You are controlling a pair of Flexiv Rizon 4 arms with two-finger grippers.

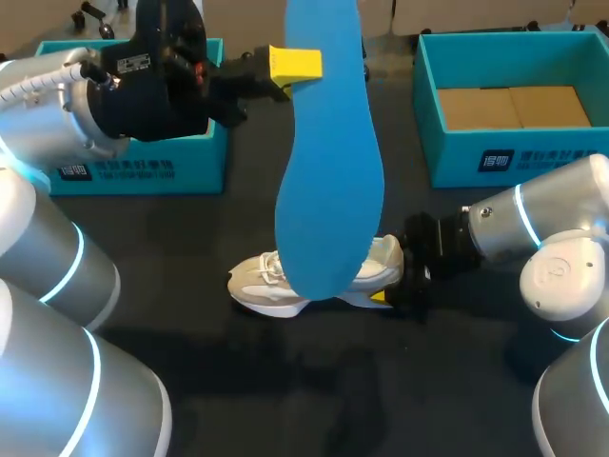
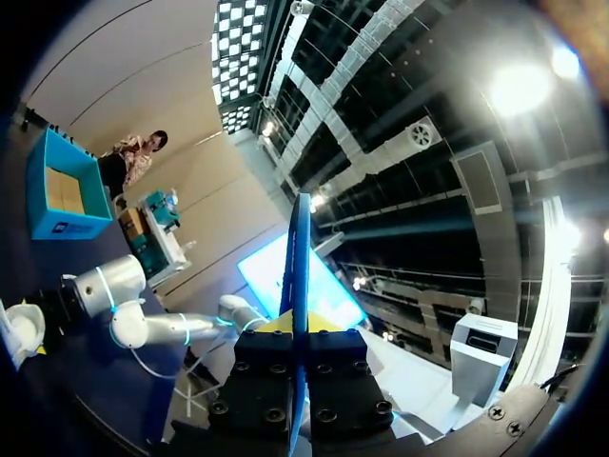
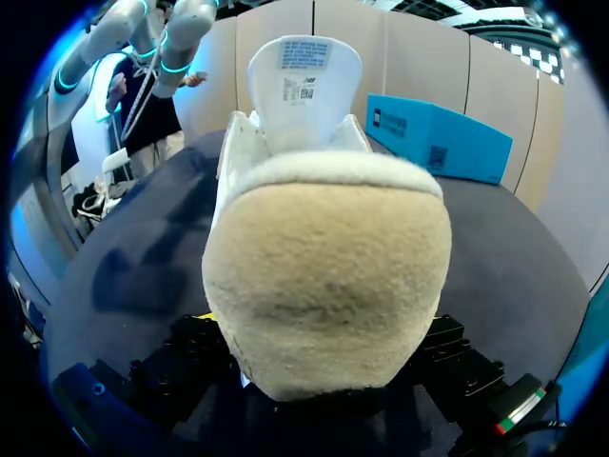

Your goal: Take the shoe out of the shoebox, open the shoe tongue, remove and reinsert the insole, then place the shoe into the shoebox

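Had a black table under everything. Showed the left arm over the far left part and the right arm low at the right side. Held two teal boxes along the far edge. Found the right box open, with brown cardboard lining its floor. Found the left box largely covered by the left arm; could not tell its contents. Showed the blue insole hanging upright above the table's middle, broader end down, lapping over the shoe in the head view; could not tell whether touching it. Showed the white shoe lying on the table nearer than the boxes, toe to the left, heel toward the right arm, tongue standing up. Found the left claw pressed together on the insole's narrower upper end, one finger flat against each face, seen edge-on in the left wrist view. Found the right claw spread as wide as the padded heel and pinching the shoe there, a sliver of yellow tip at either side.
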